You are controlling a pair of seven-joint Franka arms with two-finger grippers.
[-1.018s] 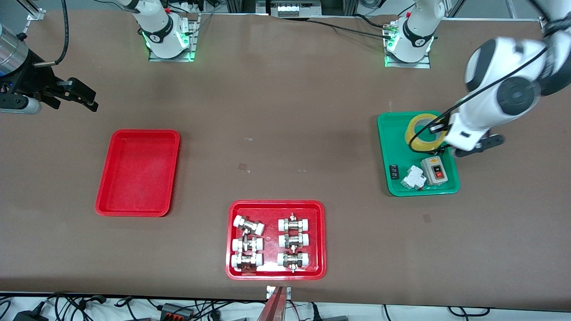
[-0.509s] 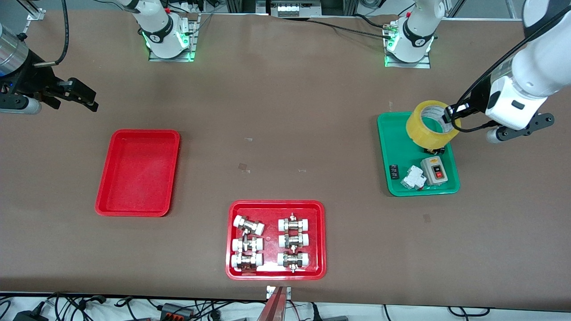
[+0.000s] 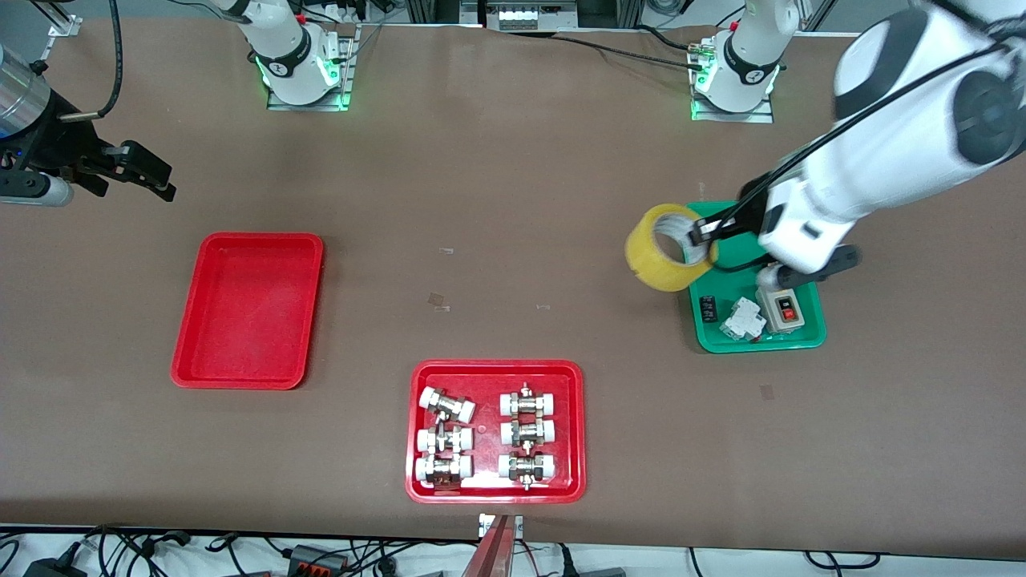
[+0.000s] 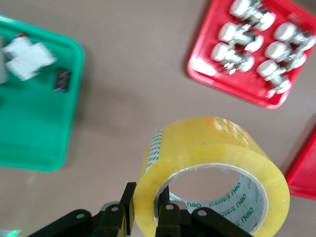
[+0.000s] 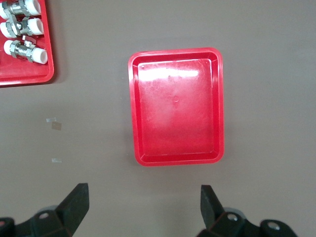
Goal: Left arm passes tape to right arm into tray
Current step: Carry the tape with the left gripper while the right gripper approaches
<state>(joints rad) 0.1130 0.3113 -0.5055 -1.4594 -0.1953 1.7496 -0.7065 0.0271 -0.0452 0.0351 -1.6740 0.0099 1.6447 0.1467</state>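
Note:
My left gripper (image 3: 704, 238) is shut on the wall of the yellow tape roll (image 3: 667, 248), one finger inside the core and one outside, holding it in the air over the edge of the green tray (image 3: 708, 340). The tape also shows in the left wrist view (image 4: 212, 173), gripped by the left gripper (image 4: 148, 210). The plain red tray (image 3: 247, 309) lies toward the right arm's end of the table and shows in the right wrist view (image 5: 176, 106). My right gripper (image 3: 148, 175) is open and empty, hovering over bare table beside that tray; its open jaws show in the right wrist view (image 5: 143, 200).
The green tray holds a grey switch box (image 3: 781, 308), a white breaker (image 3: 741, 319) and a small black part (image 3: 707, 308). A red tray of white-capped metal fittings (image 3: 495, 431) lies near the front camera, mid-table.
My left gripper lifted the tape out of the green tray and carried it toward the table's middle. The right arm has not moved.

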